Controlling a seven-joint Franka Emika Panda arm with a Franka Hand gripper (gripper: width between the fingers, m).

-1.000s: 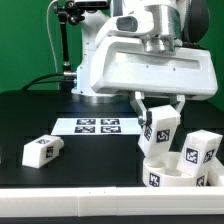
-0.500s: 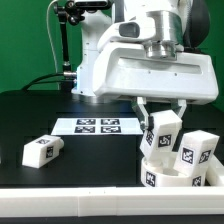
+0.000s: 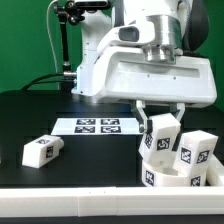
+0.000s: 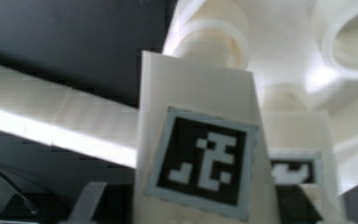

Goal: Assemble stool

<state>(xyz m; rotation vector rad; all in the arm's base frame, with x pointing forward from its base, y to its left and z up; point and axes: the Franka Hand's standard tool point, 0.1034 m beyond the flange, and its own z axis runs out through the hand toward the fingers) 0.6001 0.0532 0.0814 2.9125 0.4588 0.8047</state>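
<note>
Gripper (image 3: 161, 117) clamped on leg (image 3: 160, 137); I've lowered it slightly toward seat (image 3: 163, 180) directly below; insertion close.

No legible text, brand, number or sign anywhere. Only black-and-white square tags, with patterns not readable as characters. Four in two rows on the marker board (image 3: 97, 126). Two on the loose leg (image 3: 42, 150) lying on the worktop (image 3: 85, 168). Two each on the upright leg (image 3: 160, 133), the neighbouring leg (image 3: 197, 155) and the seat (image 3: 165, 180) wall. Wrist view: upright-leg tag close up, blurred, with part of another tag behind.
</note>
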